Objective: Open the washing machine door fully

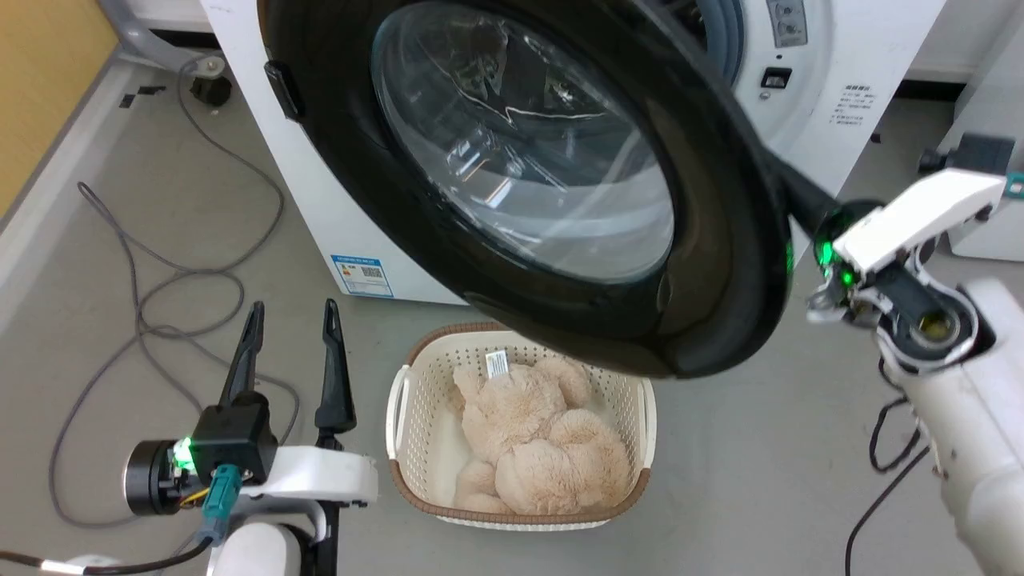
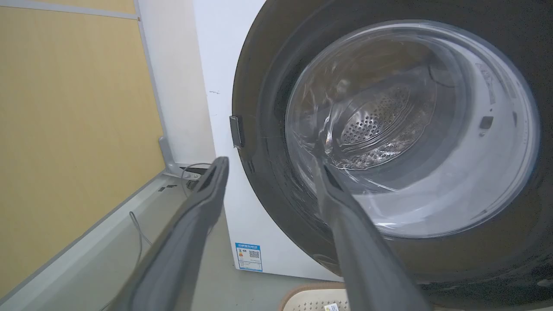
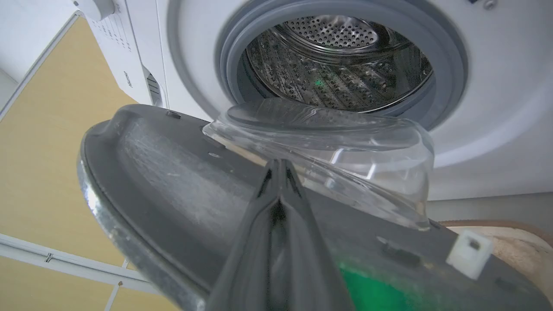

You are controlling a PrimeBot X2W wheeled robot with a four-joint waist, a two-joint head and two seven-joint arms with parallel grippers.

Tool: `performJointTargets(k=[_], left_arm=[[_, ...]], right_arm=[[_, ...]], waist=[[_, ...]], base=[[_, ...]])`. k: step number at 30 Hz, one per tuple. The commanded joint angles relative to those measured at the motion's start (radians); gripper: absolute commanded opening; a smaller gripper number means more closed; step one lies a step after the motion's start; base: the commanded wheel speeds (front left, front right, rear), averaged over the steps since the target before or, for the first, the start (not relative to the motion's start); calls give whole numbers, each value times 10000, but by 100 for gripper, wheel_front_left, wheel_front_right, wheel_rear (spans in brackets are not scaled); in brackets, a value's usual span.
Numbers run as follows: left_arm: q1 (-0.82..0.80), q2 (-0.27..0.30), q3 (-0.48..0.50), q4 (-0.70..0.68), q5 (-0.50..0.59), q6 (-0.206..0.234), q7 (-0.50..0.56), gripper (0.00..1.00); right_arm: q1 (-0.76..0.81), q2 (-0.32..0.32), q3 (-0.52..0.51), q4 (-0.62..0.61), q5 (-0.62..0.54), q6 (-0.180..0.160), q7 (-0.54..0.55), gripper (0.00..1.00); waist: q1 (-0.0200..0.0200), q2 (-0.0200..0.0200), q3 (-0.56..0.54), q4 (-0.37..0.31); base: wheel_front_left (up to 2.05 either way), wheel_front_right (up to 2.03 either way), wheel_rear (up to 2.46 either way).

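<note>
Grey floor [image 1: 720, 480], white washer [image 1: 344, 224], glossy blk door [image 1: 720, 200] open, clear glass bowl

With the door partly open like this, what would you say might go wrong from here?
1. The right gripper is shut and merely lies against the inner face of the door, beside the glass bowl; it may slide off that smooth surface.
2. The left gripper stands open on the hinge side, so the door might strike it when swinging wider.
3. The door overhangs the basket; whether its lower edge clears the rim is unclear.
</note>
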Motion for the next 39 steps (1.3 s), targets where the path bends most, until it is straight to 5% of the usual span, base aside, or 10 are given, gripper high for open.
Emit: performJointTargets(k=[1, 21, 39], left_arm=[[169, 8, 45, 9, 48, -3, -53, 100], [748, 8, 86, 160, 127, -104, -53, 100], [920, 8, 33, 423, 170, -133, -53, 100]], right_arm=[[539, 73, 106, -182, 115, 52, 144, 0], [3570, 277, 390, -2890, 262, 52, 567, 0], [5125, 1046, 1878, -4624, -270, 52, 848, 0]], waist=[[1, 0, -86, -10], [1, 0, -778, -156], [1, 0, -1010, -95]], base=[[0, 0, 0], [0, 0, 0], [0, 0, 0]])
